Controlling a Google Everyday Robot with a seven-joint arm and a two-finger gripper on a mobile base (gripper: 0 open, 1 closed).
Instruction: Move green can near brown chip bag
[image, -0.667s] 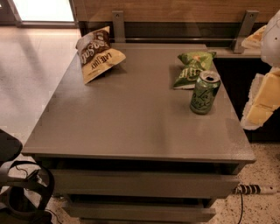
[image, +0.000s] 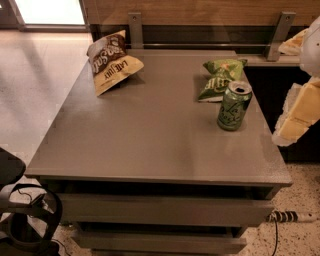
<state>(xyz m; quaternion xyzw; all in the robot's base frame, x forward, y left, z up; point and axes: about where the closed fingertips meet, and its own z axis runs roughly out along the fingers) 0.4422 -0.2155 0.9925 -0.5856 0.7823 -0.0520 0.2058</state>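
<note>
Tabletop, grey and rectangular (image: 150, 145), carries three containers. A small green metal soda can (image: 233, 106) with a silver top and pale script stands upright near the right edge; what it holds cannot be seen. Just behind it lies a flat green chip bag (image: 218, 80), close to the can, though contact between them cannot be told. A brown chip bag (image: 112, 62), dark brown above and tan-yellow below, lies tilted at the far left corner, well apart from the can. The bare surface between them has nothing on it. Two drawer-like grey fronts (image: 165, 210) sit under the top. A white power strip (image: 290, 217) lies on the speckled floor at lower right, and a black looped object with a cable (image: 25, 215) sits at lower left. The cream-coloured gripper (image: 299, 114) hangs beyond the table's right edge, near the can but not touching it; it is fully open.
</note>
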